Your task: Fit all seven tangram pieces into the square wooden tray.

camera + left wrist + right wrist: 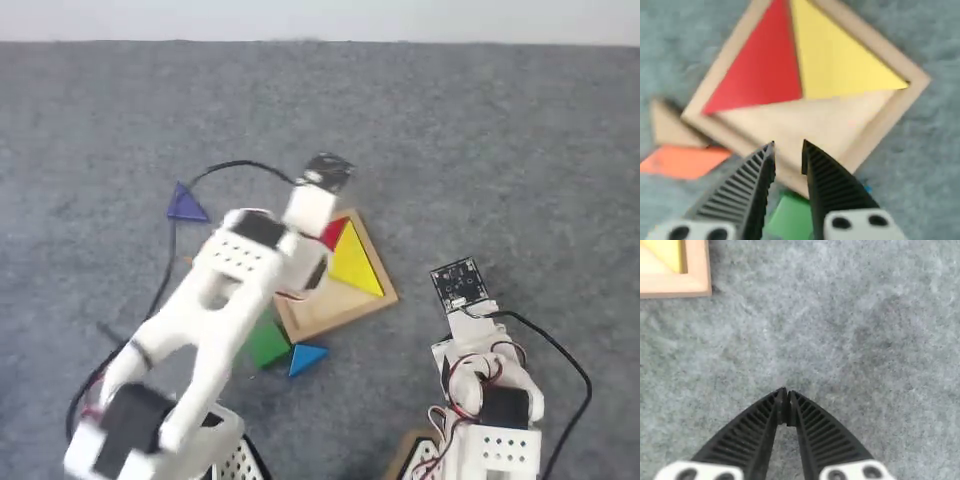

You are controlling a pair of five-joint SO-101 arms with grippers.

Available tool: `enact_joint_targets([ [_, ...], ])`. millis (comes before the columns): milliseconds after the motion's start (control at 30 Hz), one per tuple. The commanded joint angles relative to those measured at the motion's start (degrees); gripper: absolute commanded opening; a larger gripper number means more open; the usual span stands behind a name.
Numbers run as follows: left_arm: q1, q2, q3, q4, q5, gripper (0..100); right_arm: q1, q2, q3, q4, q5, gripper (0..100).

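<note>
The left claw (788,147) hangs over the bare lower half of the tray (890,122), its jaws a narrow gap apart with nothing between them. In the upper half of the left wrist frame the red triangle (757,70) and the yellow triangle (837,55) lie flat in the tray, meeting along one edge

What the next pick seems to turn on is the green piece (790,217). It lies outside the tray, just beyond the rim at the bottom of that frame, almost under the left claw and a little back toward the arm. Its shape and long axis are mostly hidden by the fingers, so I cannot tell them. The orange piece (682,161) sits at the lower left of the frame, beside the tray, its long axis running roughly across the frame

From above, the blue triangle (306,357) lies just right of the green piece below the tray, and the purple triangle (185,205) is well apart at the upper left

The right claw (785,392) is pinched closed and empty over the grey carpet (865,340), so the left arm is much the nearer
</note>
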Motion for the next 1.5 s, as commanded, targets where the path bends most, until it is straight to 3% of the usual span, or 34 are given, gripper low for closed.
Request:
enact_joint_targets([
  [0, -3.3, -8.6, 3.7, 0.1, -0.7, 11, -0.2, -0.9, 1.0, 0.1, 0.4, 0.8],
  [167, -6.9, -9.6, 9.4, -1.1, 0.5, 27, -0.2, -0.9, 1.0, 0.1, 0.4, 0.8],
  [267, -9.6, -9.6, 10.5, -2.4, 0.6, 30, -0.2, -0.9, 1.0, 0.1, 0.4, 0.8],
  [600, -12.3, -8.6, 13.2, -3.6, -1.1, 27, -0.2, -0.9, 1.0, 0.1, 0.4, 0.8],
  [900, -12.0, 7.7, 8.9, -7.1, -1.1, 26, -0.2, -0.9, 1.0, 0.1, 0.4, 0.8],
  [1033, -12.0, 11.5, 8.4, -10.4, -1.2, 19, -0.2, -0.9, 1.0, 0.1, 0.4, 0.8],
  [1200, -12.3, 14.2, 3.1, -8.7, -1.3, 8, -0.2, -0.9, 1.0, 0.1, 0.4, 0.8],
  [1467, -11.1, 22.9, -10.2, -7.6, -7.6, 7, -0.2, -0.9, 1.0, 0.1, 0.4, 0.8],
])
